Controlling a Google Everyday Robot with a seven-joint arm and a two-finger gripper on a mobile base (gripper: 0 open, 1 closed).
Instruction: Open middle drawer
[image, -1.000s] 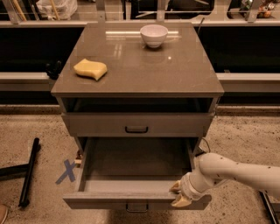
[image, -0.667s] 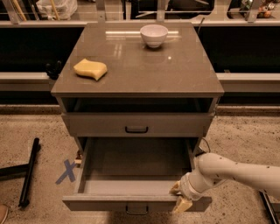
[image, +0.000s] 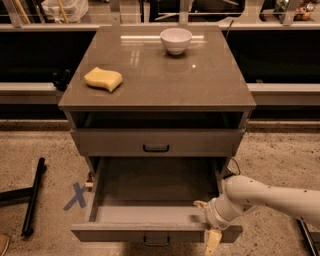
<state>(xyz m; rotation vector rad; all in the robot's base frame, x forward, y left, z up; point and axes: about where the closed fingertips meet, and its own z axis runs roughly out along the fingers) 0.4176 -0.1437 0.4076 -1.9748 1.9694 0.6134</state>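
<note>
The grey-brown cabinet (image: 115, 142) shows its middle drawer (image: 150, 215), a wide shallow grey tray, pulled well out. The tool (image: 206, 223) of the white arm (image: 270, 197) sits at the drawer's front right rim; its fingers are apart. 1 white bowl (image: 175, 40) and 1 yellow sponge (image: 103, 79) rest on the surface (image: 200, 85).

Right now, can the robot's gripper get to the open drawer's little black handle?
Probably yes. The gripper is at the front right edge of the middle drawer, and the black handle sits close beside it on that same front, with nothing between them.

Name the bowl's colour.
The bowl is white, camera view. The gripper is at the middle drawer, front right.
</note>
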